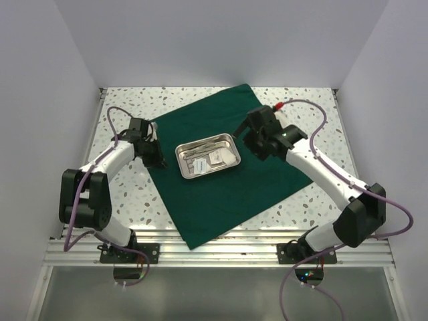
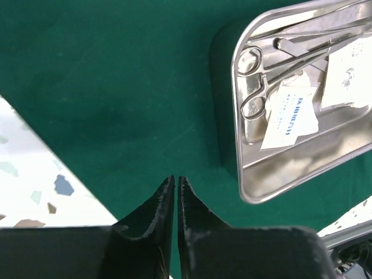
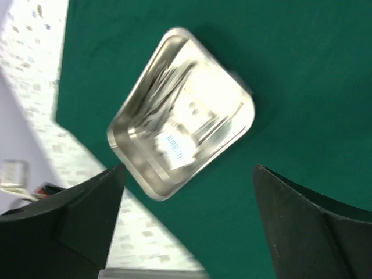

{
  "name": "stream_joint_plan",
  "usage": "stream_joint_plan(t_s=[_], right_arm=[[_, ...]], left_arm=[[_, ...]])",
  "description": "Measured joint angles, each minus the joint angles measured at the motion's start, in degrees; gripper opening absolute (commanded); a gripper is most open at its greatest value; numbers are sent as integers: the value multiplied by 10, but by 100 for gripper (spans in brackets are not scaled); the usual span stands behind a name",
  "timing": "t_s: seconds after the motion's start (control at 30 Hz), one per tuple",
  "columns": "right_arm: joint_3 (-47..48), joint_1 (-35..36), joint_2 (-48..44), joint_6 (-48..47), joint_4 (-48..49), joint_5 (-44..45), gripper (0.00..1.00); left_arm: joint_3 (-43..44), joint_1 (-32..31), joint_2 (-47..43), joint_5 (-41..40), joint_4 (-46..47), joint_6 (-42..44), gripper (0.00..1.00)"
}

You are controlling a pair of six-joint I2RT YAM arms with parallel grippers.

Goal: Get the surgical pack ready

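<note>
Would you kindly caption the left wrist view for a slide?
Left gripper, nearly shut, over the drape; tray of instruments alongside.

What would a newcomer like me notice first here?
A big dark green drape lies diagonally on the speckled table, a shiny steel tray of instruments at its middle. The left end effector is closed at the drape's edge; the right end effector gapes wide beside the tray.

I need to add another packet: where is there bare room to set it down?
Bare green drape between the steel tray and the drape's near corner, and beyond the tray's far rim. Crowded: the tray itself, and its two sides, where the left claw and right claw hang.
</note>
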Motion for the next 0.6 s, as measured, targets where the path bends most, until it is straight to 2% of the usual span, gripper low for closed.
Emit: stream_joint_plan(t_s=[0.03, 0.1, 0.13, 0.2, 0.23, 0.3, 0.4, 0.6], right_arm=[[17, -17, 3, -63, -6, 0, 72], [44, -50, 18, -177, -18, 2, 63], [60, -65, 33, -227, -27, 2, 51], [87, -87, 70, -307, -35, 2, 38], [101, -95, 96, -346, -36, -1, 26], [125, -106, 147, -408, -34, -16, 20], [145, -114, 215, -468, -33, -54, 17], [218, -116, 341, -522, -33, -129, 12]], left_arm=[[5, -5, 10, 0, 0, 0, 7], [20, -14, 31, -2, -4, 1, 5], [27, -18, 39, -2, -5, 1, 5], [43, -24, 55, -5, -8, 1, 2], [51, -25, 64, -5, -8, 1, 1], [67, -26, 82, -8, -10, 1, 1], [91, -26, 115, -11, -12, 1, 4], [147, -28, 182, -16, -27, 0, 5]])
